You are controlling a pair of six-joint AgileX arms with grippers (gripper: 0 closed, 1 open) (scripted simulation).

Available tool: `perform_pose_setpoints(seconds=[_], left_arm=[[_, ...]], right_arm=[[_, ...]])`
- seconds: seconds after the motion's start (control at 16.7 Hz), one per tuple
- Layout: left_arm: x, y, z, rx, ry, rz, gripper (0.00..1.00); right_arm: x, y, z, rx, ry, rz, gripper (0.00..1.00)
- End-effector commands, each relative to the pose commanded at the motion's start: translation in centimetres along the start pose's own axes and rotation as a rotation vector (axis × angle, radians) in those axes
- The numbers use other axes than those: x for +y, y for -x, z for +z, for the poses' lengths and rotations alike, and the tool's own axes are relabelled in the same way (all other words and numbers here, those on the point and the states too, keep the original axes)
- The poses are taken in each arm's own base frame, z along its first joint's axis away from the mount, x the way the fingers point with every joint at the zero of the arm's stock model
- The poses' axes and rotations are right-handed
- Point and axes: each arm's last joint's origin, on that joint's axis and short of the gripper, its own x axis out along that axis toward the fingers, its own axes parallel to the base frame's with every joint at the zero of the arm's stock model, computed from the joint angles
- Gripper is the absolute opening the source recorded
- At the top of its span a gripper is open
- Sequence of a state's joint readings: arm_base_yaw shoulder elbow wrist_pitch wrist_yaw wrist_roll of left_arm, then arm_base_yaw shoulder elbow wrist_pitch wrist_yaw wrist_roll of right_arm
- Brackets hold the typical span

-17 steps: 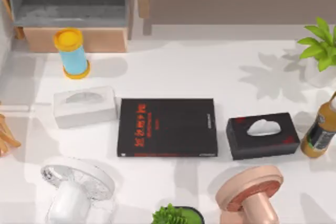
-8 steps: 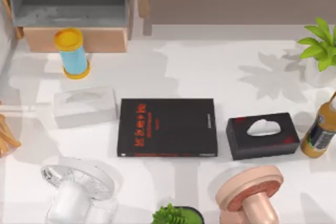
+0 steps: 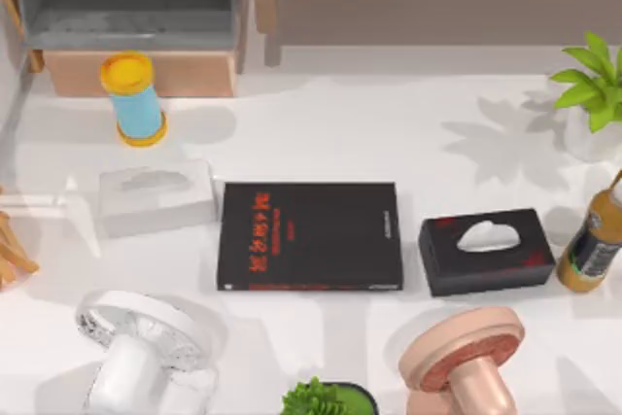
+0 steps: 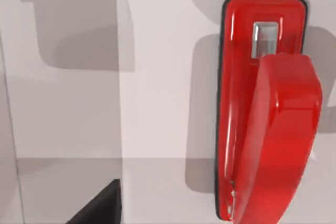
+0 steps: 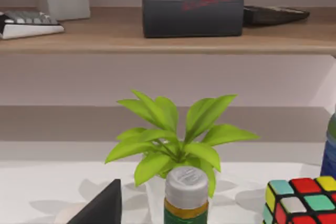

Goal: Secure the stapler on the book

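Currently the stapler lies flat on the pale surface under the left wrist camera, nothing touching it; whether the left jaws are spread or pressed together cannot be told. From above, the book lies flat mid-surface, cover bare, with the white tissue box just left of the book and the black tissue box just right of the book. Right of that, the right wrist camera faces a plant and a bottle cap; the right jaws cannot be told either. Likely risks: an off-centre pinch on the glossy stapler slipping, or a carry clipping the white tissue box beside the book.
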State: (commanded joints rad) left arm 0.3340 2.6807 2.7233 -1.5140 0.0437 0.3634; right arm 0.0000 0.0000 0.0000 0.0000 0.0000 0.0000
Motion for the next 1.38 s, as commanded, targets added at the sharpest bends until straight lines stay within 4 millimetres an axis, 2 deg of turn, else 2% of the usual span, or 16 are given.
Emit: perform_pose_setpoints(seconds=[0.84,1.38], left_arm=[[0.2,-1.2,-0.3,0.005,-0.002,-0.001,1.00],[-0.1,-5.3,0.1,0.005,-0.003,0.000,1.00]], right_arm=[[0.0,0.0,0.0,0.000,0.000,0.000,1.00],[0.0,0.0,0.0,0.000,0.000,0.000,1.00]])
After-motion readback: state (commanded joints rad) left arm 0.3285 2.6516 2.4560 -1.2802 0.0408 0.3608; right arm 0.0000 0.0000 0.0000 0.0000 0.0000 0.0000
